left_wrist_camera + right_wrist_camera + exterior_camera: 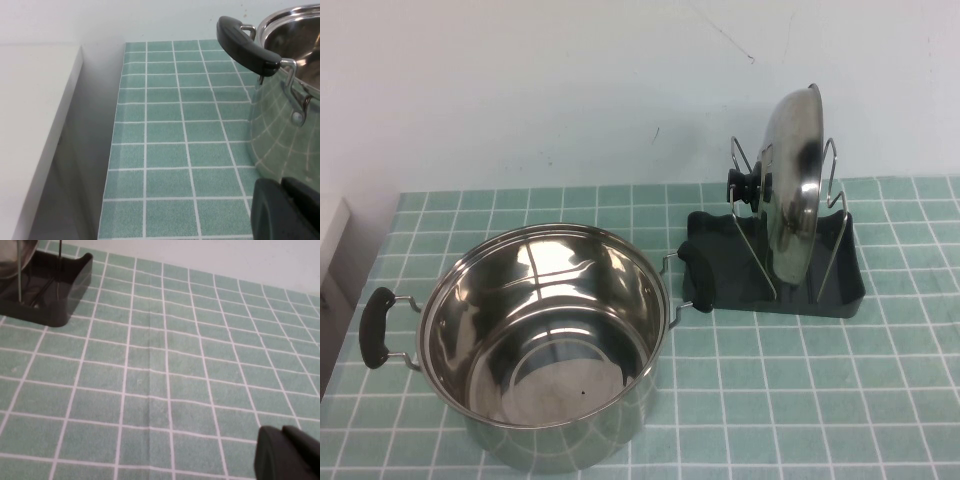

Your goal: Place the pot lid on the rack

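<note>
The pot lid (795,180), shiny steel with a black knob (740,187), stands on edge in the rack (845,285), leaning between its two wire loops. In the right wrist view the rack's corner (55,285) and a sliver of the lid (12,257) show far from my right gripper (283,432), which is shut and empty low over the tiled cloth. My left gripper (281,186) is shut and empty, close beside the wall of the steel pot (285,135). Neither arm shows in the high view.
The deep steel pot (545,340) with two black handles stands open at the front left, its right handle close to the rack. A white ledge (35,125) runs along the table's left edge. A white wall is behind.
</note>
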